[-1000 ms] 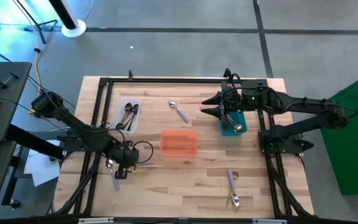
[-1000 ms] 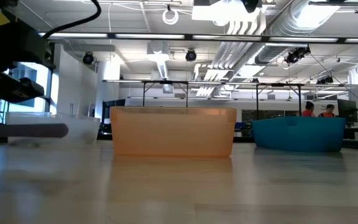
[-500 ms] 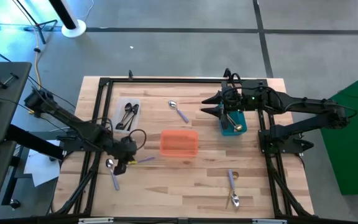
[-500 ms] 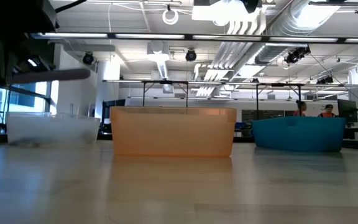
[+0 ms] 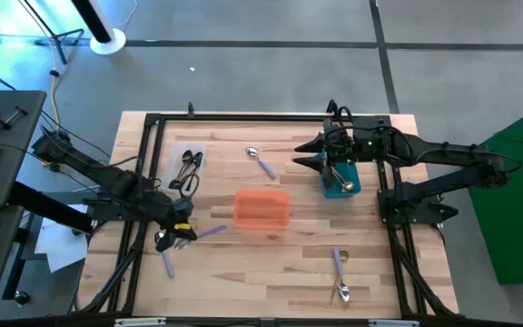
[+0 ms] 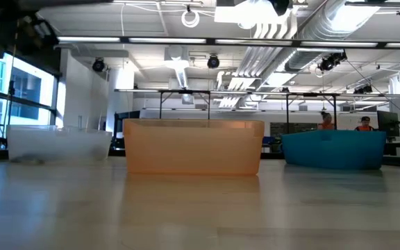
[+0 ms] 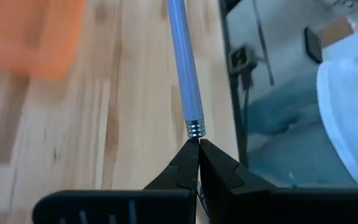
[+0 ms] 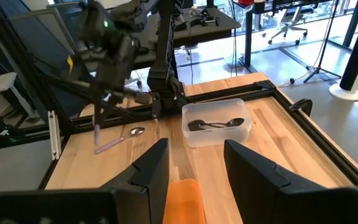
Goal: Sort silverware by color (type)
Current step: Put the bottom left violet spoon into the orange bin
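My left gripper (image 5: 176, 232) is over the near-left part of the table, shut on a lavender-handled spoon (image 5: 211, 232) whose handle sticks out toward the orange bin (image 5: 261, 209). A second lavender spoon (image 5: 165, 262) lies flat on the wood just nearside of it. More lavender spoons lie near the far edge (image 5: 261, 163) and by the near edge (image 5: 339, 262). Black spoons (image 5: 187, 166) lie in the clear bin (image 5: 185, 151). My right gripper (image 5: 303, 154) waits open beside the teal bin (image 5: 341, 182), which holds a gold spoon (image 5: 334, 174). My left gripper pinches the spoon between its two fingertips (image 7: 190, 163) at the neck just behind the handle's silver collar (image 7: 194, 129). The bowl is hidden behind the fingers. The lavender handle (image 7: 182, 62) runs straight out past the fingertips, and the spoon is lifted clear of the table.
The orange bin sits mid-table, the clear bin (image 8: 216, 122) toward the far left and the teal bin (image 6: 333, 148) toward the far right. A black metal frame (image 5: 143, 182) runs round the table's edges. People show far off in the room (image 6: 325, 122).
My left gripper has risen from the near-left table with the lavender spoon, moving slightly toward the far edge; the spoon has come up clear of the wood and out of the low view's top. The other lavender spoon has stayed on the table.
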Motion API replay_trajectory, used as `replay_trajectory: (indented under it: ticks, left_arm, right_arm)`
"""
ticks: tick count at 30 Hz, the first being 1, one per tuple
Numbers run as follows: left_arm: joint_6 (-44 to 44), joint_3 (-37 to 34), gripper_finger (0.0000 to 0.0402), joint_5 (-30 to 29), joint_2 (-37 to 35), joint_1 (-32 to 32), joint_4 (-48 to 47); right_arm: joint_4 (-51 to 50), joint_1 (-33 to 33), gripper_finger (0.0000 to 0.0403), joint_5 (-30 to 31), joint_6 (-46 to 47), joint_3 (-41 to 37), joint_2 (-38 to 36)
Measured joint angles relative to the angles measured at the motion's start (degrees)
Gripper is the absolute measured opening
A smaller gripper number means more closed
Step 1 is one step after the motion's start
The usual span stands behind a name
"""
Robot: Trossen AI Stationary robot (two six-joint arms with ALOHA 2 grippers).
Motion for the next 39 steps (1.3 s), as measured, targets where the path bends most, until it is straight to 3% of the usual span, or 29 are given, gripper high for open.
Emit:
replay_trajectory:
  ticks: [7,21,29,35,39]
  left_arm:
    - [8.7,8.1,0.0,-5.5,0.0,5.4,0.0]
    - [32.7,22.0,0.0,-10.4,0.0,23.2,1.0]
    - [39.1,19.6,0.0,-11.7,0.0,30.7,13.8]
    - [36.5,11.4,0.0,-5.8,0.0,33.7,29.9]
    - [33.6,6.2,0.0,-5.0,1.0,34.2,37.9]
  right_arm:
    - [0.0,0.0,0.014,0.0,0.0,0.0,0.0]
    - [2.2,0.0,0.014,0.0,1.5,0.0,0.0]
    - [9.0,0.0,0.014,0.0,1.5,0.0,0.6]
    - [16.3,0.0,0.014,0.0,1.5,0.0,3.7]
    - [20.1,0.0,0.014,-0.2,1.6,0.0,7.4]
